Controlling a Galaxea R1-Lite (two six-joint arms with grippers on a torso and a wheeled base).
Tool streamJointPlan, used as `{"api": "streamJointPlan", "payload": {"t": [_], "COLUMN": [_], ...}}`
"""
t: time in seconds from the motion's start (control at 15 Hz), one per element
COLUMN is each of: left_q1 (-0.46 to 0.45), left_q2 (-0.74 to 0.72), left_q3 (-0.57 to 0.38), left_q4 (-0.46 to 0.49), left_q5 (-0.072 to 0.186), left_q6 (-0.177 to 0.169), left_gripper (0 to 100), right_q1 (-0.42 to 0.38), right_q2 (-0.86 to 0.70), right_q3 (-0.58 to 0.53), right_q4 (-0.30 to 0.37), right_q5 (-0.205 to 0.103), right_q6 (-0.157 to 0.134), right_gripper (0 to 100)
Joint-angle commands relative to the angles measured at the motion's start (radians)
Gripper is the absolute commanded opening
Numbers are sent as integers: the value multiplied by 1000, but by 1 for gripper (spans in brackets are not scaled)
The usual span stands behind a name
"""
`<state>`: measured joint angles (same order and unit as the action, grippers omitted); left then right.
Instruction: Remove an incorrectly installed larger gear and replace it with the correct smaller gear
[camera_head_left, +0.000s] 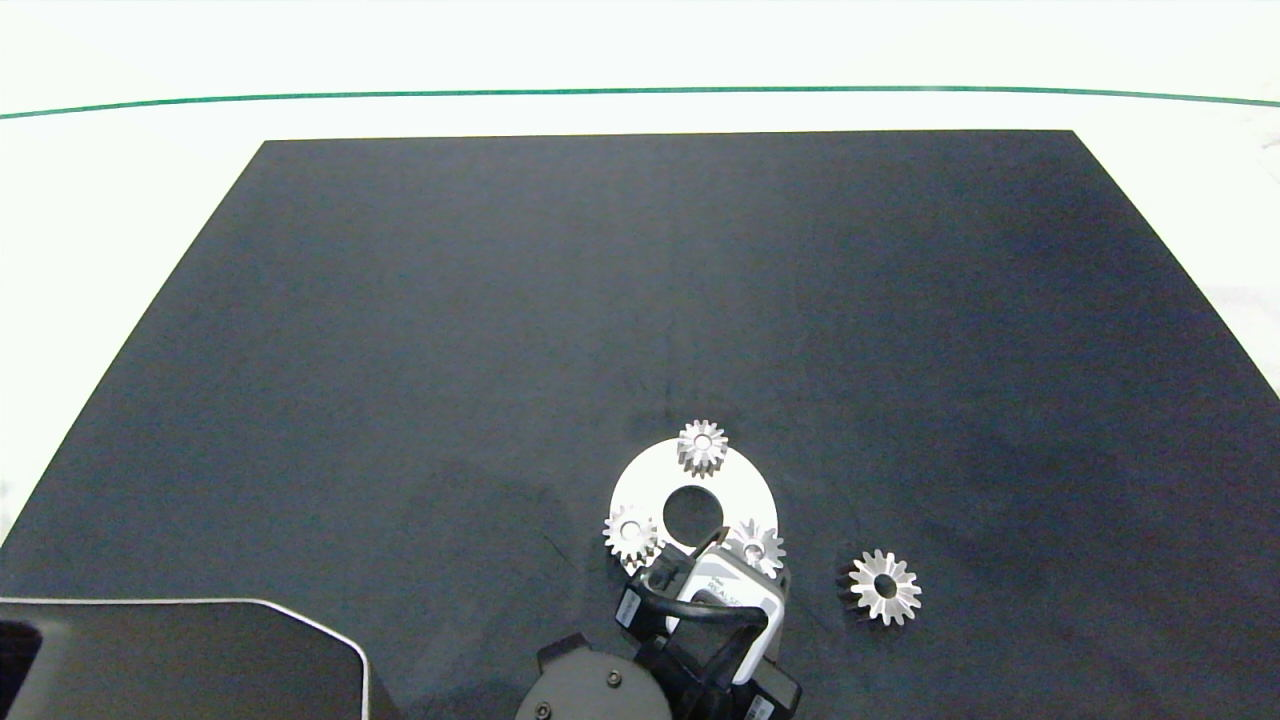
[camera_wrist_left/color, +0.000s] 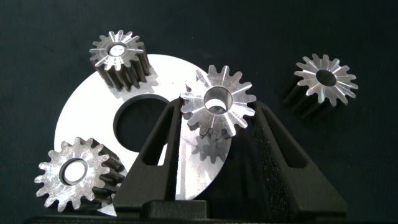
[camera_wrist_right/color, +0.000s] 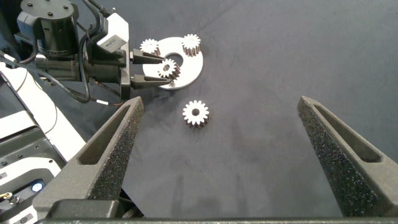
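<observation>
The left gripper (camera_wrist_left/color: 217, 134) hangs over the near edge of the white ring plate (camera_head_left: 745, 490), its fingers closed around the smaller gear (camera_wrist_left/color: 217, 102), held just above the plate. The larger gear (camera_head_left: 884, 587) lies on the black mat (camera_head_left: 400, 350) near its front edge, just beside the plate. The right gripper (camera_wrist_right/color: 224, 155) hovers apart, jaws wide and holding nothing

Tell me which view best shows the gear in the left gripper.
Left wrist view: the small gear fills the middle of the frame, between the left gripper's fingers, over the white disc. In the head view it is partly hidden by the wrist camera. In the right wrist view it is distant and tiny.
</observation>
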<state>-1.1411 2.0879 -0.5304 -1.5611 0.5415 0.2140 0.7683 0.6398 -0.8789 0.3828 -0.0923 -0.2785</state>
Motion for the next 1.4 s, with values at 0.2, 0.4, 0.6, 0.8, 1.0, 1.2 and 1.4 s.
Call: {"api": "streamJointPlan", "payload": {"t": [0.2, 0.4, 0.6, 0.8, 1.0, 1.2, 1.4], "left_q1": [-11, -9, -9, 0, 3, 3, 4], "left_q2": [-2, 1, 4, 14, 26, 24, 21], "left_q3": [3, 0, 0, -5, -2, -2, 0], "left_q4": [-10, -10, -10, -10, -10, -10, -10], "left_q5": [3, 3, 3, 3, 3, 3, 5], "left_q6": [1, 2, 4, 21, 22, 22, 21], "left_gripper": [16, 16, 16, 16, 16, 16, 100], "right_q1": [0, 0, 0, 0, 0, 0, 2], "right_q2": [3, 3, 3, 3, 6, 6, 6], "right_q3": [0, 0, 0, 1, 1, 1, 1], "right_q4": [2, 2, 2, 2, 2, 2, 2], "right_q5": [0, 0, 0, 0, 0, 0, 0], "right_q6": [-2, -2, -2, -2, -2, -2, -2], "right_gripper": [100, 100, 100, 100, 100, 100, 100]}}
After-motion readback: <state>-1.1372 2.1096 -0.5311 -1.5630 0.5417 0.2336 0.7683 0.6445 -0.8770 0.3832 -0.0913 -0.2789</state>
